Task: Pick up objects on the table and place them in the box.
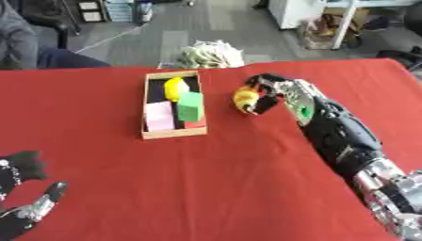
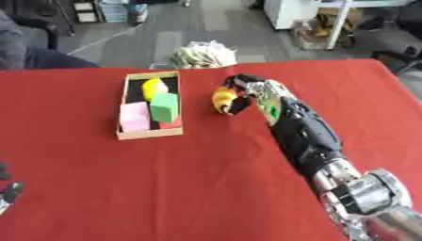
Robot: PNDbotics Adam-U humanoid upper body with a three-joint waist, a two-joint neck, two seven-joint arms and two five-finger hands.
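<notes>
The right hand (image 1: 265, 94) has its fingers curled round a small yellow-orange object (image 1: 245, 99), gripping it above the red-covered bench (image 1: 231, 188), just to the right of the box. Whether the object is lifted clear of the cloth or touches it cannot be told. The black and silver right arm (image 1: 346, 141) runs back from the hand toward the bench's near right corner.

The box (image 1: 172, 134), a shallow wooden tray, lies toward the far edge of the bench, left of the hand and apart from it. In it sit a yellow piece (image 1: 174, 88) at the far end, a green block (image 1: 190, 106) beside a pink block (image 1: 159, 116), and a red piece (image 1: 194, 124) partly under the green one.

The left hand (image 1: 23, 207) hovers by the near left corner, fingers relaxed and spread, holding nothing.
</notes>
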